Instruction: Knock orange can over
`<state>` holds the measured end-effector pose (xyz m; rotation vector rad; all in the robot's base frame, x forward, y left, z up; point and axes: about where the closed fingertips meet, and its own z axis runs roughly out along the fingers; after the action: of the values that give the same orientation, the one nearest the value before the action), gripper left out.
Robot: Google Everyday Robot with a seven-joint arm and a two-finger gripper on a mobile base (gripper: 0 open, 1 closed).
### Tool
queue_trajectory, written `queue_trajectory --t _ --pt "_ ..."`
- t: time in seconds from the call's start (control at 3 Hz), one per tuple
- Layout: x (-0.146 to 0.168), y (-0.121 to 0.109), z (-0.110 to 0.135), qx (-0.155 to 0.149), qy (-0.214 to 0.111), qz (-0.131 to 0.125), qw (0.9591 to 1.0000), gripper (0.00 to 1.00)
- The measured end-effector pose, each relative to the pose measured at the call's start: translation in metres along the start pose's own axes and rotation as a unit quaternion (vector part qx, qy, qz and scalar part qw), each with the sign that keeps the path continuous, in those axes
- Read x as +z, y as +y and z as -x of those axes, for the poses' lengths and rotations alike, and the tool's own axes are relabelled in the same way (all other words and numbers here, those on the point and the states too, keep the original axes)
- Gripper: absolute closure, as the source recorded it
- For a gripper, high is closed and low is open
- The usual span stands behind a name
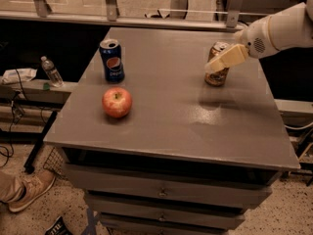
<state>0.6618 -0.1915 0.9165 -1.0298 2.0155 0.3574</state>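
The orange can (215,76) stands on the grey table (176,111) at the back right, golden-orange with a silver top. My gripper (226,58), cream-coloured on a white arm that comes in from the right, lies across the can's upper half and covers part of it. It appears to touch the can.
A blue Pepsi can (112,60) stands at the back left and a red apple (117,102) lies in front of it. A water bottle (51,72) stands on a low shelf to the left. A shoe (27,192) is on the floor at lower left.
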Motion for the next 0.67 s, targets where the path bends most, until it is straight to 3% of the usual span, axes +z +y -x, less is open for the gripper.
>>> queue_trajectory --t 0.33,0.67 --pt "0.0116 0.0023 -0.0031 0.005 0.009 0.016 0.9998 0.16" --pt "0.0206 0.0045 -0.0061 0.009 0.014 0.028 0.9995 0.38"
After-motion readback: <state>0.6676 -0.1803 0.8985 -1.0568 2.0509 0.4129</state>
